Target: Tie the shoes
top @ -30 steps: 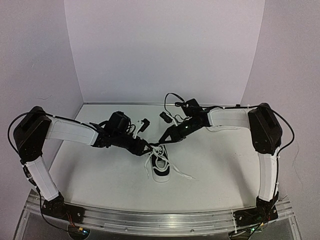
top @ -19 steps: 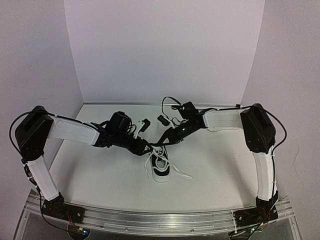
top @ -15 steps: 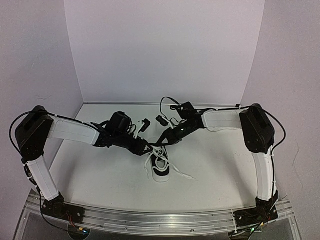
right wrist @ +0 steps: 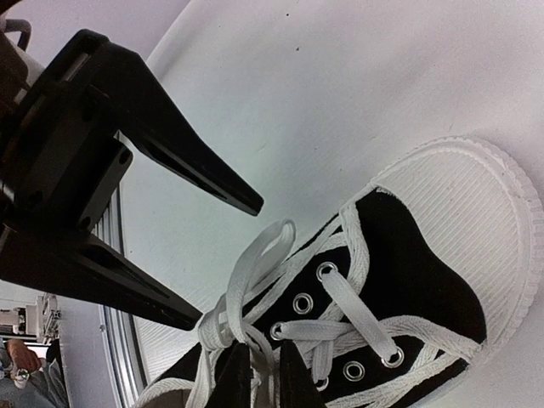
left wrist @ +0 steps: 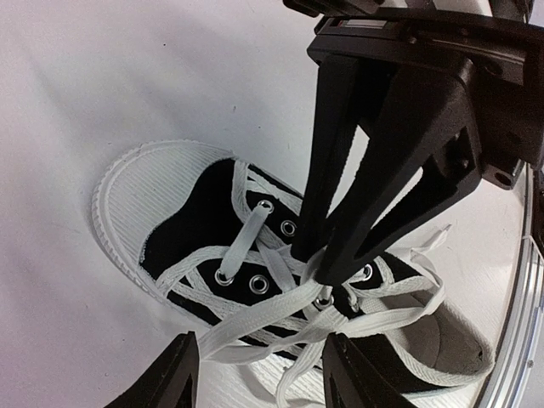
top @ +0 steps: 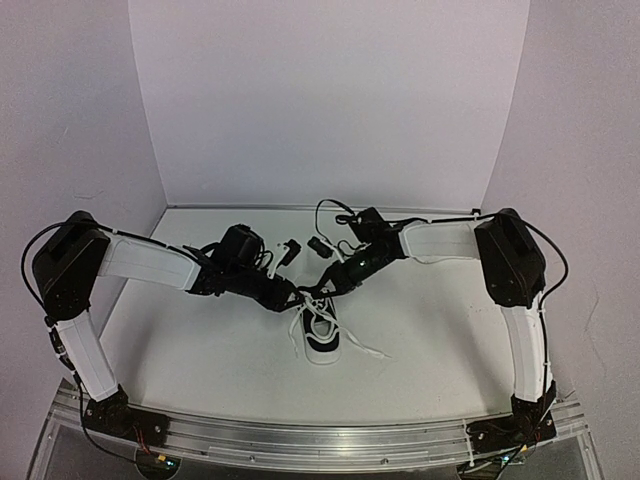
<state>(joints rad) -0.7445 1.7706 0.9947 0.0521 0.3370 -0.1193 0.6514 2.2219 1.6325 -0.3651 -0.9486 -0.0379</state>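
You are looking at a white table [top: 200,350] sitting inside plain white walls [top: 330,100], which are closing it in along the far, left and right edges. An aluminium rail [top: 330,440] is running along the whole near edge.

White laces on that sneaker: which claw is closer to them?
Left. The left gripper is pinched shut on the laces; the right gripper hangs open just beside them, not gripping.

Left arm [top: 140,262] and right arm [top: 445,240]: white covers, black joints, loose black cables, 2 tapered black fingers [left wrist: 399,144] each.
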